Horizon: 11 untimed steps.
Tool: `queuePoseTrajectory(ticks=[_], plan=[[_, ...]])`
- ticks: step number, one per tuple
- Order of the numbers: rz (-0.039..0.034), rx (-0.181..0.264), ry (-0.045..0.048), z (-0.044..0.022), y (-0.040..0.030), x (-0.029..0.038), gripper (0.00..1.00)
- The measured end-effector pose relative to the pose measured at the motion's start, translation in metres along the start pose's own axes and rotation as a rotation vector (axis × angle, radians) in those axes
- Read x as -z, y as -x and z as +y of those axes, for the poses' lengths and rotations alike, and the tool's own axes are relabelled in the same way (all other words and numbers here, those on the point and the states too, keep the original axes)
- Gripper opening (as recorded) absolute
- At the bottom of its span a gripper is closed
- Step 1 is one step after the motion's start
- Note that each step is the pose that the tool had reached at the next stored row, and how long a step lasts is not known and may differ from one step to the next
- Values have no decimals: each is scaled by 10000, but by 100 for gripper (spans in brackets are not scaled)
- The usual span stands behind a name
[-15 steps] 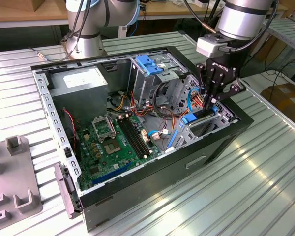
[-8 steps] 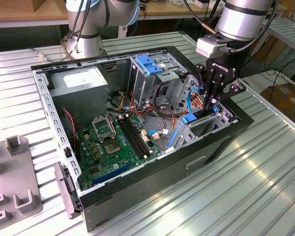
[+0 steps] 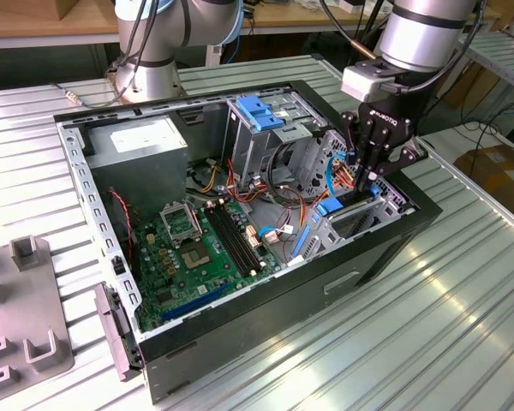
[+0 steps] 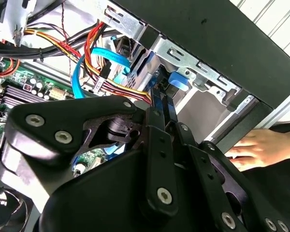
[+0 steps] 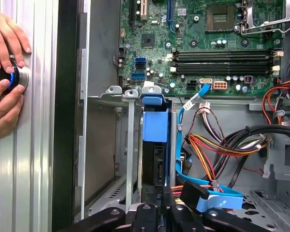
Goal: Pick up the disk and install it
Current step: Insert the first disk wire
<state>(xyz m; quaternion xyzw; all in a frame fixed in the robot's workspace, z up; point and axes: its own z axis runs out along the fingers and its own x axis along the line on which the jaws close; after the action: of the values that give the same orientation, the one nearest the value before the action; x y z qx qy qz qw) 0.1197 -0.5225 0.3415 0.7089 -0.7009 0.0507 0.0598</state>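
The disk (image 5: pixel 155 126) stands on edge in the drive bay at the case's corner, its bright blue carrier rail showing between the bay's metal rails. In the exterior view the disk (image 3: pixel 330 208) sits low in the bay on the exterior view's right. My gripper (image 3: pixel 366 181) reaches down into that bay from above. In both wrist views the black fingers (image 5: pixel 146 209) flank the disk's dark near edge, and the gripper (image 4: pixel 162 94) is shut on it.
The open computer case (image 3: pixel 385 248) lies on a ribbed metal table. Its motherboard (image 3: pixel 197 248), a tall cage with a fixed blue latch (image 3: pixel 259 111) and loose cables (image 5: pixel 217 145) crowd the bay. A person's hands (image 5: pixel 5 72) rest just outside the case wall. A grey fixture (image 3: pixel 17 317) stands at the exterior view's left.
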Motion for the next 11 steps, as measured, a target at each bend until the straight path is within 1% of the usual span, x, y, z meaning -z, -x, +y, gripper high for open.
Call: queuePoseTrajectory(ticks=[2, 3, 4, 6, 8, 9, 11], plan=[[-75, 0, 0, 0, 0, -4, 16], [-133, 1, -1, 0, 0, -6, 16], [-173, 2, -2, 0, -1, -4, 16], [-223, 3, -3, 0, -2, 2, 16], [-240, 4, -4, 0, -2, 11, 16], [-226, 4, -3, 0, -6, 24, 16], [-222, 4, -3, 0, -13, 62, 16]])
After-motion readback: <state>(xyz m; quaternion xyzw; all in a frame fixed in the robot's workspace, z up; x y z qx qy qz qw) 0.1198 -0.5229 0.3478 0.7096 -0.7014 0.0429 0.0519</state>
